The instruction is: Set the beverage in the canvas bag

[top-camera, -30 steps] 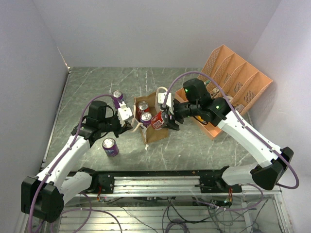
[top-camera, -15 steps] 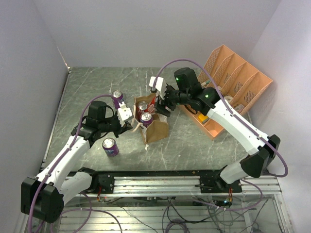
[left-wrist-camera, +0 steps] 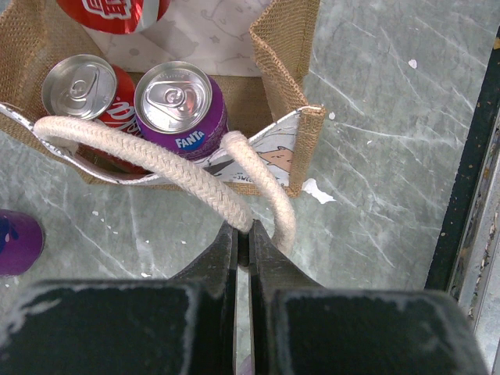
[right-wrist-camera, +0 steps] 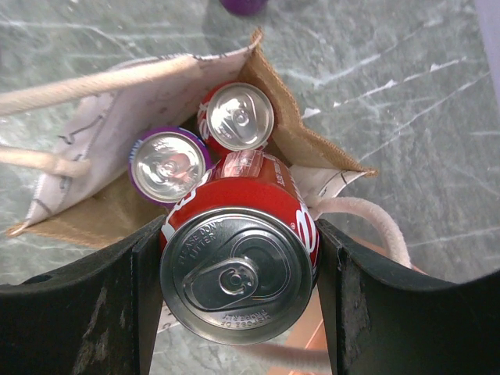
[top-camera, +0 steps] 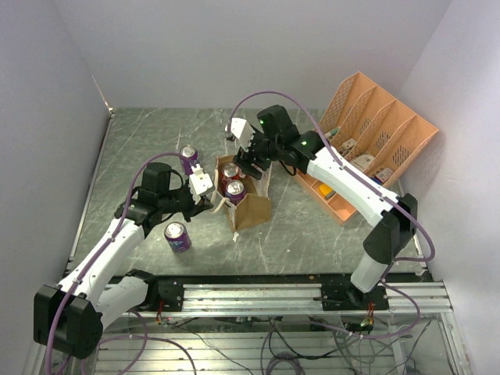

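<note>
Right gripper (top-camera: 250, 158), clamped on the upright red can (right-wrist-camera: 234, 269), poised it, long axis vertical, above the open canvas bag (left-wrist-camera: 285, 47) directly below, while the left gripper (left-wrist-camera: 243, 234) pinched the rope handle (left-wrist-camera: 156, 160).

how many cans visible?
5: two cans in the canvas bag, a red can in the right hand above it, two purple cans on the table. Bag may hide more.
</note>
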Tool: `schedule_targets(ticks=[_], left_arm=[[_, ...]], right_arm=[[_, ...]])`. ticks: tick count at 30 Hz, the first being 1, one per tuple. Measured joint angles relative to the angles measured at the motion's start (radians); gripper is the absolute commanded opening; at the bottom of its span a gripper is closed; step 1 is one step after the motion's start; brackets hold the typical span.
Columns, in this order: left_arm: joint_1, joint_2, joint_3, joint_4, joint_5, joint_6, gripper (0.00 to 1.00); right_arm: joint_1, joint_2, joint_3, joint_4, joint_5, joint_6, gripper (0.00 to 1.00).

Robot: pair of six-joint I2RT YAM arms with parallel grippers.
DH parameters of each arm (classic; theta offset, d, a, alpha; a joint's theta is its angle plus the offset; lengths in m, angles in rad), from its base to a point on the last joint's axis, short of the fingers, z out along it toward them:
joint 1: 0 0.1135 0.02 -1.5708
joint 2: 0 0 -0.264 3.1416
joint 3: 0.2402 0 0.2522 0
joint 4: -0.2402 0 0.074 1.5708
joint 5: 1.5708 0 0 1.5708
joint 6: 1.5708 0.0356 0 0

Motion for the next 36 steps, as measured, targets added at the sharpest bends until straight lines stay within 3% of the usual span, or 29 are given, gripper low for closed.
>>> schedule_targets(ticks=[18, 36], left_arm=[[0.000, 0.006, 0.000, -0.011, 0.014, 0.002, 0.07], [0.000, 0.006, 0.000, -0.014, 0.015, 0.009, 0.07]], right_arm=[[-0.010, 0.156, 0.053, -0.058, 0.048, -0.013, 0.21], [-0.054, 0.214, 0.038, -0.003, -0.034, 0.052, 0.25]])
